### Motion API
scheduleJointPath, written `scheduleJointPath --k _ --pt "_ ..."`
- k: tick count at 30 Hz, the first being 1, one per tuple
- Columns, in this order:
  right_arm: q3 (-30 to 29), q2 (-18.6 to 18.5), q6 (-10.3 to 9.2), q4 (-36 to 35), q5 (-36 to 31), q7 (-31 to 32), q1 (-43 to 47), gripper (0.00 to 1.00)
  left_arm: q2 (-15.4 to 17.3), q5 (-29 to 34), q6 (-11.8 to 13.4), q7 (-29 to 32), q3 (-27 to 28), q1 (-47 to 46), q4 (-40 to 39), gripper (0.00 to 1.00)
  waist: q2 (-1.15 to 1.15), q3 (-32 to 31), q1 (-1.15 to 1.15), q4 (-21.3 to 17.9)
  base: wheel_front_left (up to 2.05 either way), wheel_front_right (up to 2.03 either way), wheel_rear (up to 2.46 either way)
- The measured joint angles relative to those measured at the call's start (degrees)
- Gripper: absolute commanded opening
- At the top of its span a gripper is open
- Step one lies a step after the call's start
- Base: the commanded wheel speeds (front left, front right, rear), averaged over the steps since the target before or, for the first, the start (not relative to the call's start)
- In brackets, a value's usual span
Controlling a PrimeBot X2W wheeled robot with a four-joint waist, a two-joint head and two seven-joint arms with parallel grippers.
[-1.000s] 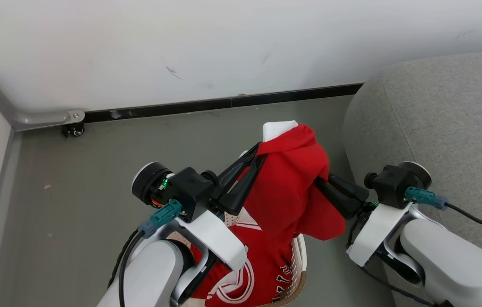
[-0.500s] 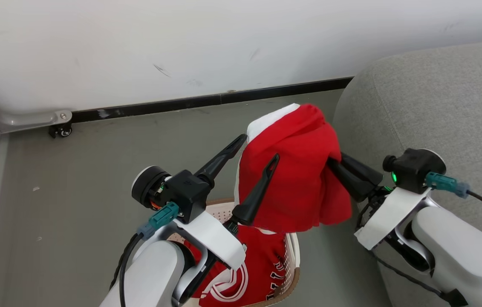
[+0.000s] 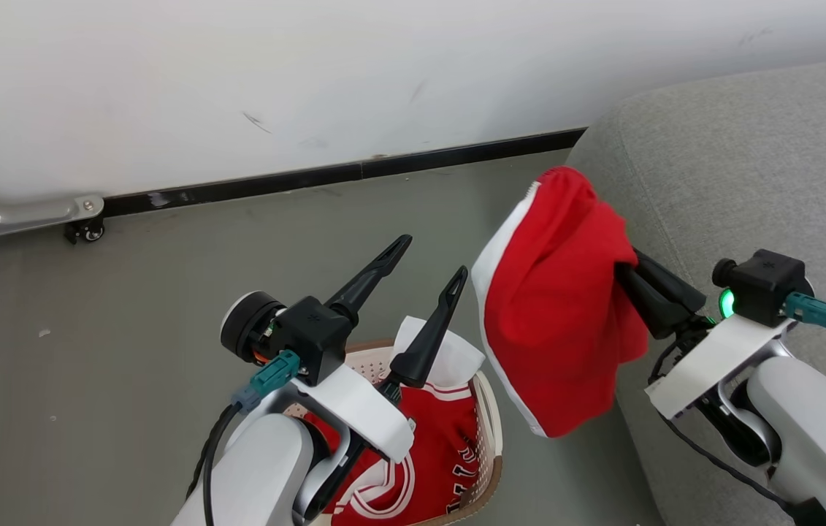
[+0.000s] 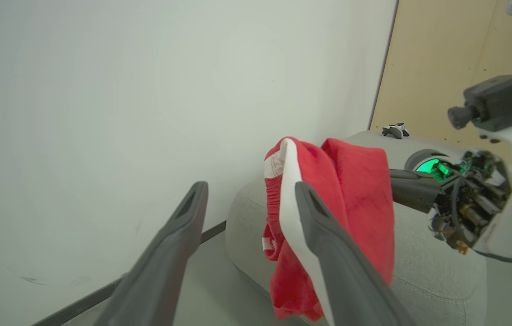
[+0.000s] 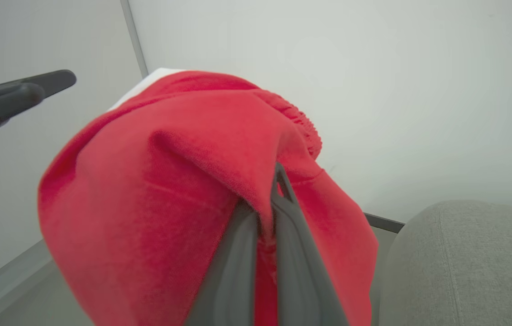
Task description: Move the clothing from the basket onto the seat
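One fold of the red shorts (image 3: pixel 559 321) is sitting pinched in the right gripper (image 3: pixel 624 267), left gripper (image 3: pixel 433 256) hanging spread, so they're probably risking slipping short of the sofa (image 3: pixel 748 161) edge.

A white wall (image 3: pixel 237 66) meets a grey floor (image 3: pixel 128 307) at a black strip (image 3: pixel 325 175). Far left, maybe a little wheel (image 3: pixel 85 232).
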Motion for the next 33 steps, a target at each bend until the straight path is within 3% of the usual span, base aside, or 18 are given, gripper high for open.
scheduleJointPath --k 33 --pt "-17.6 2.1 0.0 0.5 -1.4 0.0 14.9 0.0 0.0 0.4 -0.6 -2.5 -3.6 0.1 4.1 1.0 0.0 -1.2 0.0 -8.3 0.0 0.0 0.0"
